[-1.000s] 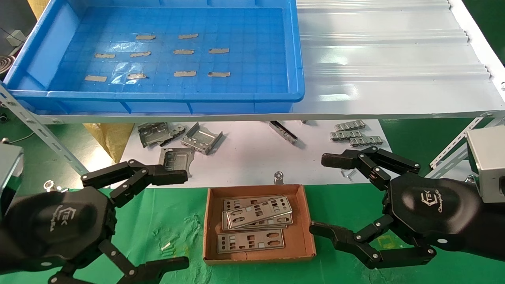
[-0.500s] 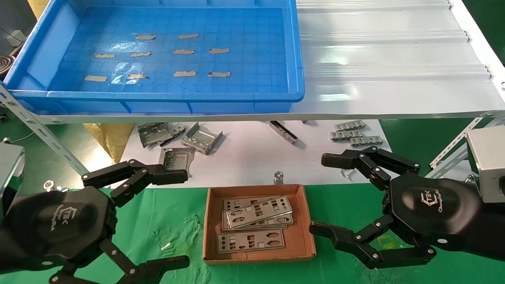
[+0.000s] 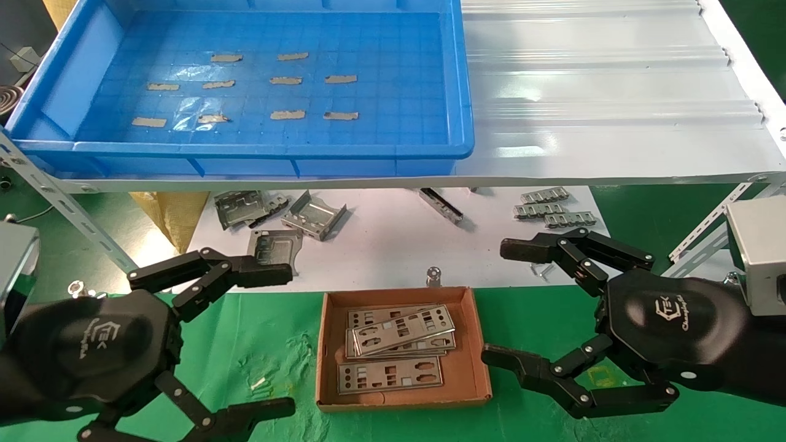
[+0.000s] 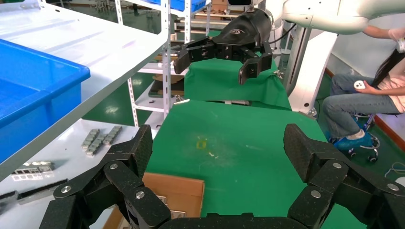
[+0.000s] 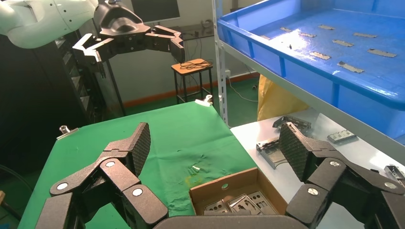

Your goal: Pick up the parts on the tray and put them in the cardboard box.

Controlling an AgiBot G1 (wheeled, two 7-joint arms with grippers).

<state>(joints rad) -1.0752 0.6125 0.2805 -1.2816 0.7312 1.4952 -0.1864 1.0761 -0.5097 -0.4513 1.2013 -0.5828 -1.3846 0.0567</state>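
Observation:
The blue tray (image 3: 368, 150) stands on the upper white shelf and holds only beige tape scraps (image 3: 287, 114); no plates lie in it. It also shows in the right wrist view (image 5: 267, 40). Several silvery punched plates (image 3: 402, 331) lie stacked in the cardboard box (image 3: 328, 359) on the green cloth, also seen in the right wrist view (image 5: 239, 202). My left gripper (image 3: 273, 341) is open and empty to the left of the box. My right gripper (image 3: 503, 301) is open and empty to the right of it.
Bent grey brackets (image 3: 313, 215) and small notched strips (image 3: 552, 212) lie on the white sheet under the shelf. A small metal knob (image 3: 433, 274) stands just behind the box. Slotted shelf struts (image 3: 67, 202) slant at both sides. A seated person (image 4: 367, 95) shows far off.

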